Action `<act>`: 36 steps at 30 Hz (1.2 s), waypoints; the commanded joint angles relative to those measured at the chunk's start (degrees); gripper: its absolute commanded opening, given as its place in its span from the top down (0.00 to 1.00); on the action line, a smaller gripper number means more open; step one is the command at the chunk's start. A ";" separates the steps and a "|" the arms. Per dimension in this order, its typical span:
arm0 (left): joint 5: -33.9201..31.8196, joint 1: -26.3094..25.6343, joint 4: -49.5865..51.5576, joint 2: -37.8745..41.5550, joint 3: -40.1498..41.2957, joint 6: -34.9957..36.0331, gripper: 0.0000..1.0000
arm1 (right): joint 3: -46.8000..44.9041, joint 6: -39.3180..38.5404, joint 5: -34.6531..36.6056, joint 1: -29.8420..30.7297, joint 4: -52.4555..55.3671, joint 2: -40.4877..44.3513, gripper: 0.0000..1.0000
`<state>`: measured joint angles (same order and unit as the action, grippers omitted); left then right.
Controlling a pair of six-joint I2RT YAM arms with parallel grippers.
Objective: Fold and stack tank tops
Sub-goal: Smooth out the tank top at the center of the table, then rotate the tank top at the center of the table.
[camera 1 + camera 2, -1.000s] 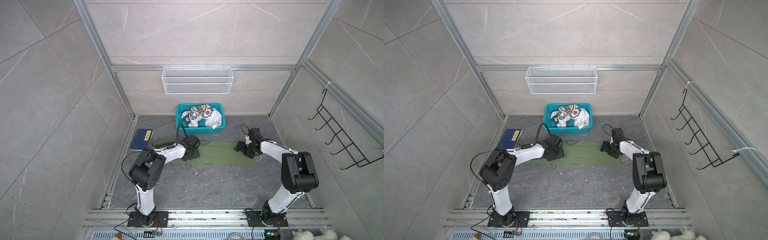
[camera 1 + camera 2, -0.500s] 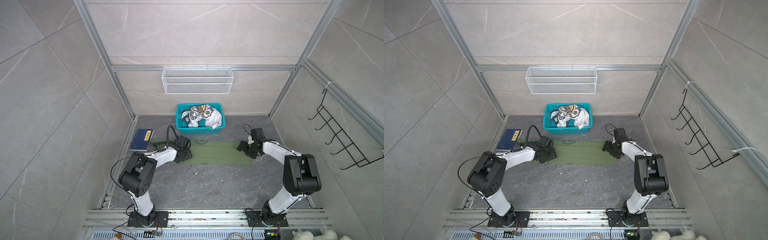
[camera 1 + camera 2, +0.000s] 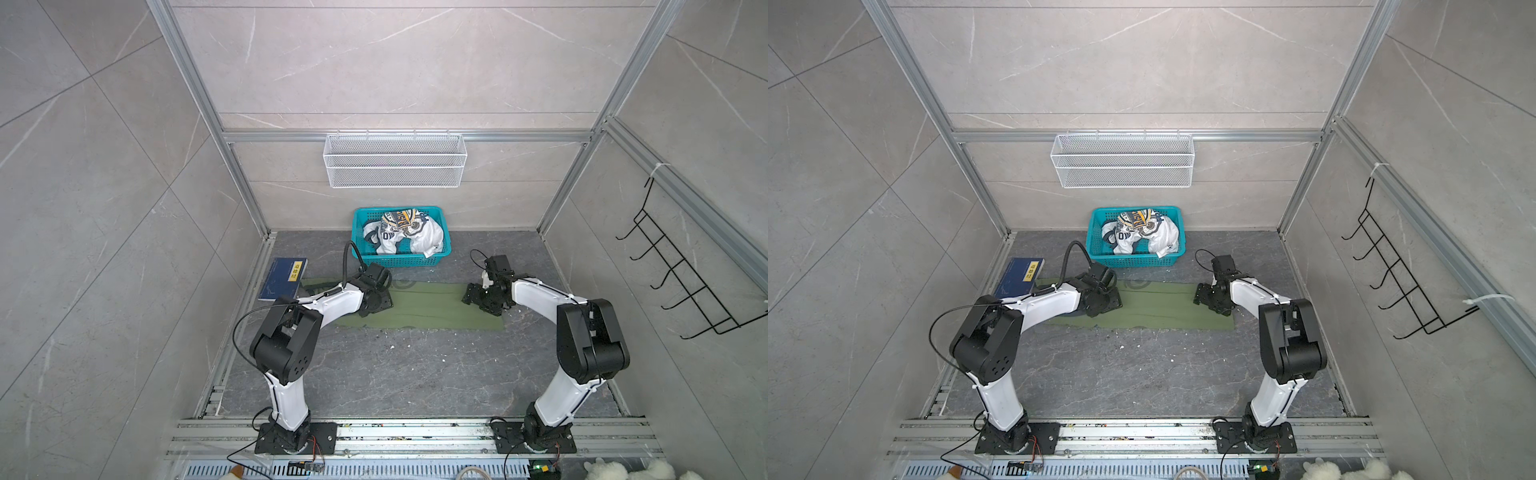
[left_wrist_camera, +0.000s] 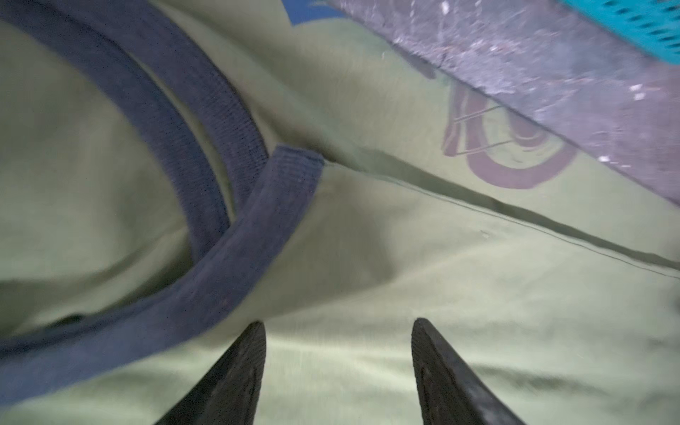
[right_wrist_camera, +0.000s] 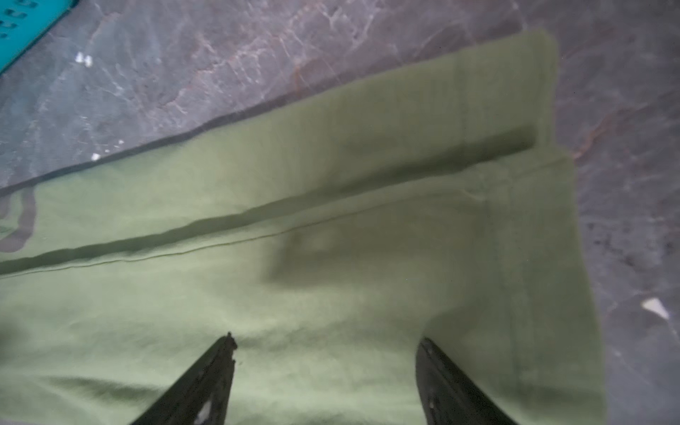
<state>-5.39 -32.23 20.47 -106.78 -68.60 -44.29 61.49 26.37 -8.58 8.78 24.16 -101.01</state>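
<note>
Left gripper [image 4: 338,327], right gripper [image 5: 327,340] apart over olive top [image 3: 428,307]; white top [image 3: 424,239] (crumpled) in teal basket [image 3: 407,261].

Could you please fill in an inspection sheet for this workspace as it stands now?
Surface: dark grey stone table, white flecks scattered.
Job's things: olive tank top lies flat, folded into a long strip; white tank top crumpled in teal basket.
Clutter: blue book beside the olive top.
Grippers: left gripper and right gripper open over its opposite ends, holding nothing.
Cables: left-arm cable and right-arm cable loop at the wrists.
Surroundings: white wire shelf, black hook rack.
</note>
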 commanded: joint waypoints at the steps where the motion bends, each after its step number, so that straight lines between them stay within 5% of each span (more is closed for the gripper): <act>1: -0.92 0.32 2.34 -1.80 -1.74 2.74 0.34 | -5.70 3.20 0.09 0.00 -1.71 2.48 0.21; 13: 1.88 -1.52 0.78 5.20 9.14 5.48 0.35 | -21.70 9.50 1.61 0.11 -1.88 16.72 0.21; 19: 1.27 -2.48 4.00 11.93 8.32 4.78 0.35 | -17.10 4.51 1.73 0.10 0.52 20.28 0.20; 26: -5.01 -1.28 5.96 15.47 9.43 -1.87 0.35 | -3.90 -1.14 3.58 0.60 5.00 12.39 0.20; 36: -1.51 9.97 1.98 16.30 16.73 -3.19 0.35 | 2.27 -2.02 3.66 1.81 5.28 0.58 0.19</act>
<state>-7.33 -24.08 23.79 -91.81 -52.86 -46.48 62.24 25.80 -5.74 10.15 26.83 -98.83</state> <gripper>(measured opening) 0.647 0.803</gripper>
